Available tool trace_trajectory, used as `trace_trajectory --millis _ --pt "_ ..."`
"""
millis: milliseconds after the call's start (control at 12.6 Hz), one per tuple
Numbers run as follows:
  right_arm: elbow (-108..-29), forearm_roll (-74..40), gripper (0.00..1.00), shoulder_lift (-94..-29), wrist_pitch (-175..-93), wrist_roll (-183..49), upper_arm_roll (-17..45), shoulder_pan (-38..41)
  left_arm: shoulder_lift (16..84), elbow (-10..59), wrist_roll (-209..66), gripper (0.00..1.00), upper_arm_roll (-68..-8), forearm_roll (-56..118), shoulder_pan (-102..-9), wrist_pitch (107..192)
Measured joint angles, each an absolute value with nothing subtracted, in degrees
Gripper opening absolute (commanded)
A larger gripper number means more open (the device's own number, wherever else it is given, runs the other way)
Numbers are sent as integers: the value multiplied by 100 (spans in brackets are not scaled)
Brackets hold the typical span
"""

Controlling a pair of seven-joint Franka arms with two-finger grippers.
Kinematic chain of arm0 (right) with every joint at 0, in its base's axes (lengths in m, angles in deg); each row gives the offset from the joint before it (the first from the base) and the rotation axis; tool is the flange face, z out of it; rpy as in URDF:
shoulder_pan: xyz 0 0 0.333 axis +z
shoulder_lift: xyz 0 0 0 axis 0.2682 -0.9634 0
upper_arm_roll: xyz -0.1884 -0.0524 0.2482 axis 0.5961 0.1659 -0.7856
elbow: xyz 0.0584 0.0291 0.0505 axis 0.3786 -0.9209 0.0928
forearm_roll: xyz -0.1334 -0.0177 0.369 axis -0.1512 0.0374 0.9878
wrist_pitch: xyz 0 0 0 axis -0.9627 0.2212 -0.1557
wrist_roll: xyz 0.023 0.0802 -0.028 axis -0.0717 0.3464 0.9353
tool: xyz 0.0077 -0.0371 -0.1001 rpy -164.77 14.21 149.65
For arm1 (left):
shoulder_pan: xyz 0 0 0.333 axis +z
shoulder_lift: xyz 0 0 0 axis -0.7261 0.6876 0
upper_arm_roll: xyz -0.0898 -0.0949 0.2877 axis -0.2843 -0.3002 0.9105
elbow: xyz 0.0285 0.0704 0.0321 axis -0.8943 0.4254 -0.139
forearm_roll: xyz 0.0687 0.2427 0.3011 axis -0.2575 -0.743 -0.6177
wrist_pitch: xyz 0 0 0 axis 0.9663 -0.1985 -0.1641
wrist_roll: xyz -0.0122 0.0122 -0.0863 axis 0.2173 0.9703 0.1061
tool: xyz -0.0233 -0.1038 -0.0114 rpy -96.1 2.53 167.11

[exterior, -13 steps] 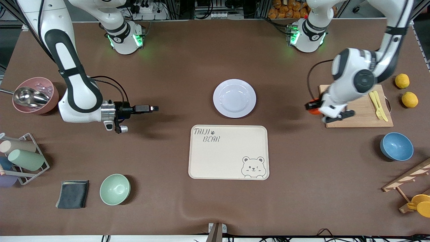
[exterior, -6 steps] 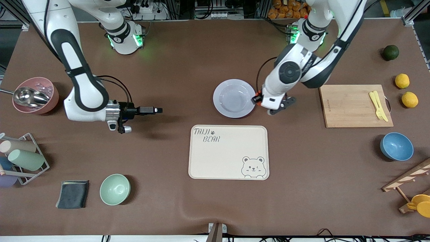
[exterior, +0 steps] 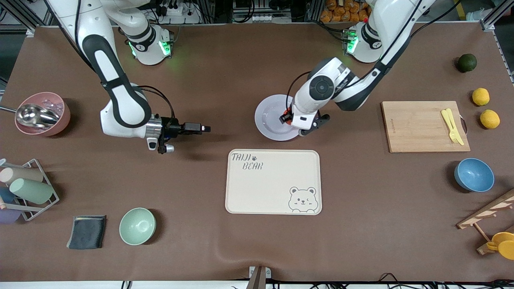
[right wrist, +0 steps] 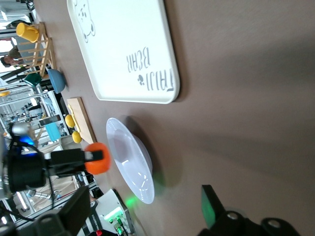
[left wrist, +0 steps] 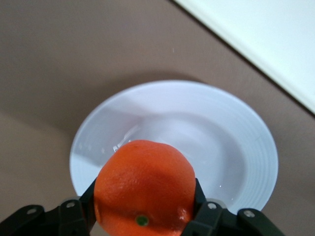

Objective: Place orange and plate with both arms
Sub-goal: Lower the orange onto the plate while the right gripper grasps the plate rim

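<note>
The orange (left wrist: 145, 187) is small, round and bright orange-red. My left gripper (exterior: 286, 117) is shut on it and holds it above the middle of the plate. The plate (exterior: 267, 120) is round, pale lavender-white and glossy. It lies on the table farther from the front camera than the cream tray, and its well (left wrist: 236, 128) is bare. My right gripper (exterior: 197, 129) is open and empty, low over the table beside the plate toward the right arm's end. The right wrist view shows the plate (right wrist: 130, 160) and the held orange (right wrist: 97, 158).
A cream bear-printed tray (exterior: 273, 182) lies nearer the front camera than the plate. A wooden cutting board (exterior: 417, 126) with a yellow fork, two lemons (exterior: 480, 96), a dark green fruit (exterior: 467, 62) and a blue bowl (exterior: 474, 174) are at the left arm's end. A pink bowl (exterior: 42, 113), a cup rack (exterior: 24, 188) and a green bowl (exterior: 137, 226) are at the right arm's end.
My left gripper has carried the orange from beside the cutting board to over the plate. My right gripper has moved toward the plate.
</note>
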State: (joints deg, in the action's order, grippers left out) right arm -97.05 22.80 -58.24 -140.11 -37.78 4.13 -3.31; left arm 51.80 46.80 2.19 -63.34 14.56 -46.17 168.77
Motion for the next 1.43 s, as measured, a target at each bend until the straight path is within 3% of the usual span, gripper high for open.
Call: trace_trajectory --millis 239,398,478,558,637,1116,1434 --pt "-9740 2544 95 -5823 -14206 -3764 410 -101 5578 4635 1226 0 -6299 447 -4962 16954" --pt "-9761 2853 88 -5823 -14454 -3716 406 176 5850 4550 1845 0 -6220 -160 -5105 16977" --pt "-9767 2964 86 -5823 -14564 -3711 404 325 5970 4474 1973 12 -6196 -277 -5137 16986" --pt "-9774 3036 82 -5824 -14626 -3710 403 434 6042 4372 2043 40 -6195 -297 -5160 16986" --pt "-9787 3137 79 -5828 -14635 -3702 404 510 6099 4267 2140 99 -6185 -302 -5193 16986" --pt "-9813 3913 71 -5987 -15040 -3347 400 1065 6174 3867 2312 100 -6141 -363 -5207 16982" --pt "-9814 4655 65 -6154 -15152 -2805 399 1455 5554 3744 2340 100 -6140 -364 -5016 16887"
